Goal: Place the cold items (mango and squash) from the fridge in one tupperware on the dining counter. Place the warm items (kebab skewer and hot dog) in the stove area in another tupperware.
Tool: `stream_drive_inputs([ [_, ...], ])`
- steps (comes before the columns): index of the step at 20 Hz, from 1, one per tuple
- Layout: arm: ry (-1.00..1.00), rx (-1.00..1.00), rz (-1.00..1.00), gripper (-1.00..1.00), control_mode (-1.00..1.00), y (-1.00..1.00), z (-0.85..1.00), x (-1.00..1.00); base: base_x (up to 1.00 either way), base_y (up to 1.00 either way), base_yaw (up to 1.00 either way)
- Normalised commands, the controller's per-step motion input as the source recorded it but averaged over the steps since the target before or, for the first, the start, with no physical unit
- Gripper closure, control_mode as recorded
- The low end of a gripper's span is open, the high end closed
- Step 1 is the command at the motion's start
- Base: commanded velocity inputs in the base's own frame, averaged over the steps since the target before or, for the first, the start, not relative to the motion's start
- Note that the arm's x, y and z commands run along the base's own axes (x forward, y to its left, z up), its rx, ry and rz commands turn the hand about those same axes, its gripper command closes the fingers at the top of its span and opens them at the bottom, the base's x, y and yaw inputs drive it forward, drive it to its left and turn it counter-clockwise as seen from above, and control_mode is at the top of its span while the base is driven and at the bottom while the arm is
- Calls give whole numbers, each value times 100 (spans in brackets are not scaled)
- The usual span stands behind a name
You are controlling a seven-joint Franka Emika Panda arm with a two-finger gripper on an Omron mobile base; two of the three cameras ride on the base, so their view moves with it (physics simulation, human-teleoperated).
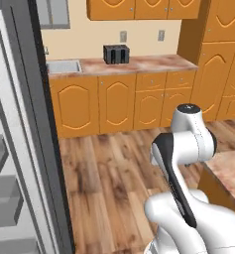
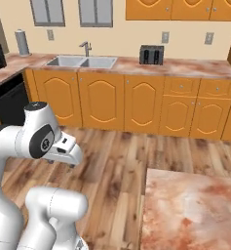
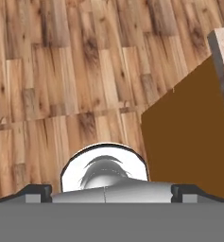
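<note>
My gripper (image 3: 111, 193) hangs over the wooden floor (image 3: 61, 71) with its two dark fingertips (image 3: 38, 191) set wide apart at the bottom of the hand view; it is open and holds nothing. The arm is folded close above the base (image 1: 188, 144). The fridge (image 1: 20, 149) stands open at the left edge of the left base view, showing grey shelves (image 1: 5, 198). A corner of the marble-topped dining counter (image 2: 195, 210) lies at the lower right, and its brown side panel (image 3: 189, 142) is to the right of the hand.
A run of orange cabinets (image 2: 136, 102) with a sink (image 2: 83, 61) and a black toaster (image 2: 151, 54) lines the far wall. A dark appliance front (image 2: 9, 100) and paper towel roll (image 2: 22, 43) sit at the far left. Wooden floor (image 1: 114, 173) lies between.
</note>
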Motion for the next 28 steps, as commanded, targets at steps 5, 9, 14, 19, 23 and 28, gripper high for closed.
stream_drive_inputs([
  [5, 0, 0, 0, -100, 100, 0, 0, 0, 100, -28, -10],
  [9, 0, 0, 0, -100, 100, 0, 0, 0, 100, -3, -19],
  [14, 0, 0, 0, -100, 100, 0, 0, 0, 100, 0, -24],
  [19, 0, 0, 0, -100, 100, 0, 0, 0, 100, 0, -23],
  [23, 0, 0, 0, -100, 100, 0, 0, 0, 84, -4, -42],
  [28, 0, 0, 0, -100, 100, 0, 0, 0, 28, -2, -67],
])
